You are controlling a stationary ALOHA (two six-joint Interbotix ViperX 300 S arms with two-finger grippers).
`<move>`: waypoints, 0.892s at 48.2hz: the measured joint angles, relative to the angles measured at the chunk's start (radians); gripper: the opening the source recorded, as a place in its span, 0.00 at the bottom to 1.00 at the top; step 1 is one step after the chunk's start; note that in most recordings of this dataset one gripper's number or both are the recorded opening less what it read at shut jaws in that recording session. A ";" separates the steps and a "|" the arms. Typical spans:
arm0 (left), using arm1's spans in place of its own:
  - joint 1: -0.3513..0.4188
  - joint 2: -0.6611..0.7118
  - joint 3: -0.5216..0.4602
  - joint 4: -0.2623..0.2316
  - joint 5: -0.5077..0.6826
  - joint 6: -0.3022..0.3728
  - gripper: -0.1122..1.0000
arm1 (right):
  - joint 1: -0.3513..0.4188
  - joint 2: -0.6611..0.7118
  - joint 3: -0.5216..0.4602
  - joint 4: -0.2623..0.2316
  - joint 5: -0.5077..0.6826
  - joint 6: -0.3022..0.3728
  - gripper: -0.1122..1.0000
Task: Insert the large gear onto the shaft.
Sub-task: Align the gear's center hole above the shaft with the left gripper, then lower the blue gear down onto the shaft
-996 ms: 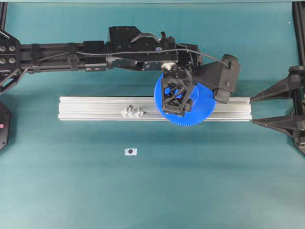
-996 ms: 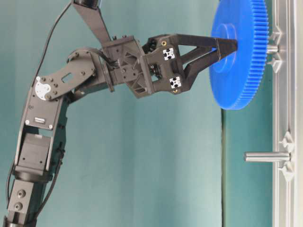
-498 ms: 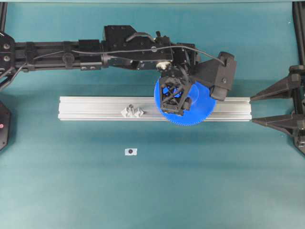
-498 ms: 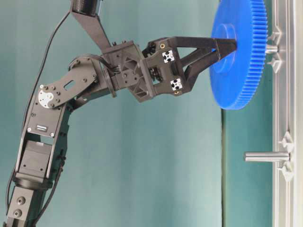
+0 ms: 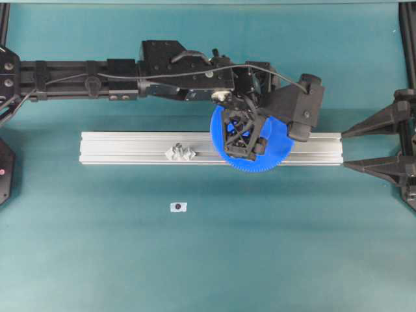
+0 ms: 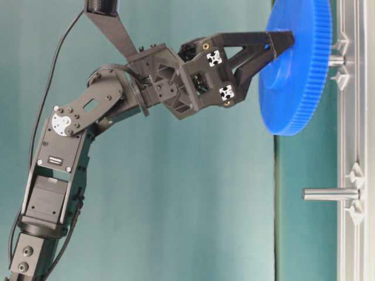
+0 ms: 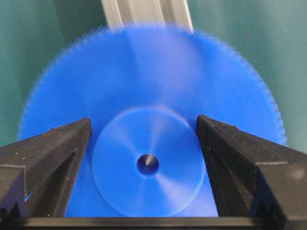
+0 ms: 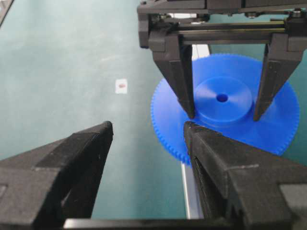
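Note:
The large gear [image 5: 276, 153], a bright-blue toothed disc, sits over the aluminium rail [image 5: 130, 148]. The metal tip of the shaft [image 7: 148, 163] glints in its centre hole, and the shaft [image 6: 336, 60] shows again between gear and rail. The gear [image 6: 296, 88] leans a little and is blurred in the left wrist view. My left gripper [image 5: 244, 140] is open, its fingers [image 8: 188, 96] either side of the raised hub [image 8: 223, 98] and just off it. My right gripper [image 8: 148, 129] hangs open and empty near the rail's right end, close to the gear's rim.
A second pin [image 6: 330, 194] stands free further along the rail, seen from overhead as a small clear-based post [image 5: 180, 153]. A small white marker [image 5: 178, 207] lies on the teal mat in front of the rail. The right gripper [image 5: 343, 151] points at the rail's end.
The left jaws have spread slightly off the hub and the wrist has shifted back. The gear stays on the shaft, now leaning a little. The right arm has not moved.

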 measured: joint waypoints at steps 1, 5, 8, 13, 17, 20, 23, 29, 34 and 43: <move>0.000 0.000 0.003 0.000 0.000 0.000 0.91 | 0.002 -0.002 0.000 -0.002 0.000 0.000 0.73; 0.000 -0.005 0.009 0.000 0.002 -0.002 0.91 | 0.002 -0.008 -0.002 -0.002 0.000 0.000 0.73; 0.000 -0.008 0.015 0.000 0.002 0.000 0.91 | 0.000 -0.012 0.000 0.000 0.000 0.000 0.73; 0.000 -0.012 0.020 0.000 0.011 -0.002 0.91 | 0.000 -0.018 0.000 -0.002 0.000 0.000 0.73; 0.000 -0.018 0.026 0.000 0.043 -0.009 0.91 | 0.000 -0.018 0.000 0.000 0.000 0.000 0.73; 0.000 -0.028 0.035 0.000 0.063 -0.011 0.91 | 0.000 -0.018 0.000 0.000 0.000 0.000 0.73; 0.000 -0.035 0.046 0.000 0.067 -0.011 0.91 | 0.002 -0.018 -0.002 0.000 0.000 0.000 0.73; 0.000 -0.038 0.049 0.000 0.066 -0.006 0.91 | 0.000 -0.018 -0.002 0.000 0.000 0.000 0.73; -0.002 -0.038 0.046 0.000 0.052 -0.005 0.91 | 0.002 -0.018 -0.002 0.000 0.000 0.000 0.73; 0.000 -0.038 0.025 0.003 0.046 0.009 0.91 | 0.000 -0.018 0.000 0.000 0.000 0.000 0.73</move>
